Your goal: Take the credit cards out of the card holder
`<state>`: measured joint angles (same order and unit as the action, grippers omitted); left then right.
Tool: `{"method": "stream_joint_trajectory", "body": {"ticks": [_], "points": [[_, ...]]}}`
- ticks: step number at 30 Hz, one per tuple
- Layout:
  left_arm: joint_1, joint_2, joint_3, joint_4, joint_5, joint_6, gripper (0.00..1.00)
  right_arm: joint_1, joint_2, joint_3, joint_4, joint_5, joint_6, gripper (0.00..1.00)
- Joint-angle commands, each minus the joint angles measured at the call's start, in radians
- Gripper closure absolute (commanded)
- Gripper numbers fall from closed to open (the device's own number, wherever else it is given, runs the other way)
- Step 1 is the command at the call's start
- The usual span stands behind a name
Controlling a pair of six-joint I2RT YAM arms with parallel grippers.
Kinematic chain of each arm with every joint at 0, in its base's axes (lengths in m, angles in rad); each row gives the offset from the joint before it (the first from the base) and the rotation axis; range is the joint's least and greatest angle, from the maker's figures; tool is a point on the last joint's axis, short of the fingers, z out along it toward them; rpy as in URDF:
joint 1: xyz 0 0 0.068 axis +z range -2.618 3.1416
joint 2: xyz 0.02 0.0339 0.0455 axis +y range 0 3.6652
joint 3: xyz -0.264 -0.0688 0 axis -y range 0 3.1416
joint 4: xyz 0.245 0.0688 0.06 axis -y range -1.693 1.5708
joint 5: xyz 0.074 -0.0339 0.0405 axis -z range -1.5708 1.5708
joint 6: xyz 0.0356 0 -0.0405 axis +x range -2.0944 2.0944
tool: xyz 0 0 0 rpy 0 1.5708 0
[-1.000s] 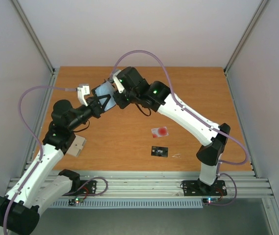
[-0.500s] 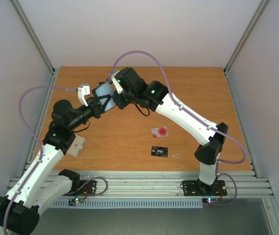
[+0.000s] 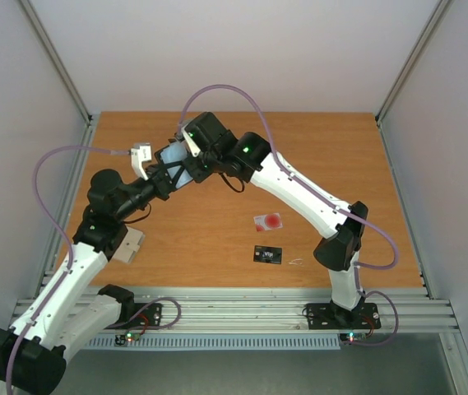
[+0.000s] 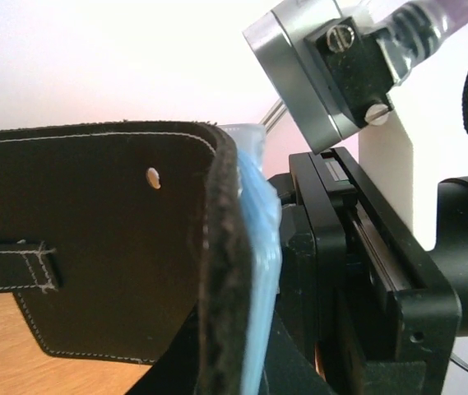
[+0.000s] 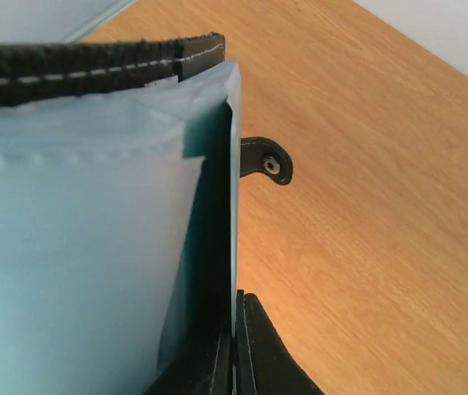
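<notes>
Tabletop point(image 3: 340, 148): two cards point(image 3: 268, 220) point(image 3: 267, 255), one card holder point(image 3: 172, 155)

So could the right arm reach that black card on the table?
Probably, yes: the black card lies uncovered on that arm's side. But the right fingers are shut on the edge of a plastic sleeve in the wallet.

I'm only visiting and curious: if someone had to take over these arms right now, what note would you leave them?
Left tool: shut on the holder, held up off the table.
Right tool: shut on a thin edge sticking out of the holder, apparently a plastic sleeve.
Done: two cards are out, the red-spot card and the black card, lying apart on the table.
Left: pull any remaining card free, set it down, then check the holder. How many cards remain inside cannot be seen.
</notes>
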<state>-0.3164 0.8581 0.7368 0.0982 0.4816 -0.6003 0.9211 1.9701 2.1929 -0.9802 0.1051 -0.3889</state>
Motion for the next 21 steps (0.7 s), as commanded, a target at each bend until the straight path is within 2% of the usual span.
{"method": "stream_joint_trajectory", "body": {"ticks": [1,5,11,18,21], "points": [[-0.009,-0.02,-0.011,0.094,-0.006,-0.005,1.0,-0.001,-0.017,0.03,-0.027,0.028,0.007,0.99],[-0.009,-0.018,-0.051,0.059,-0.069,0.053,1.0,-0.002,-0.047,0.053,-0.051,-0.014,0.019,0.99],[-0.01,-0.01,-0.059,0.002,-0.153,0.223,1.0,-0.004,-0.076,0.071,-0.076,-0.061,0.056,0.99],[-0.014,-0.009,-0.074,-0.036,-0.167,0.245,1.0,-0.024,-0.086,0.069,-0.046,-0.142,0.098,0.99],[-0.018,-0.014,-0.072,-0.048,-0.174,0.255,1.0,-0.028,-0.086,0.066,-0.04,-0.127,0.101,0.99]]}}
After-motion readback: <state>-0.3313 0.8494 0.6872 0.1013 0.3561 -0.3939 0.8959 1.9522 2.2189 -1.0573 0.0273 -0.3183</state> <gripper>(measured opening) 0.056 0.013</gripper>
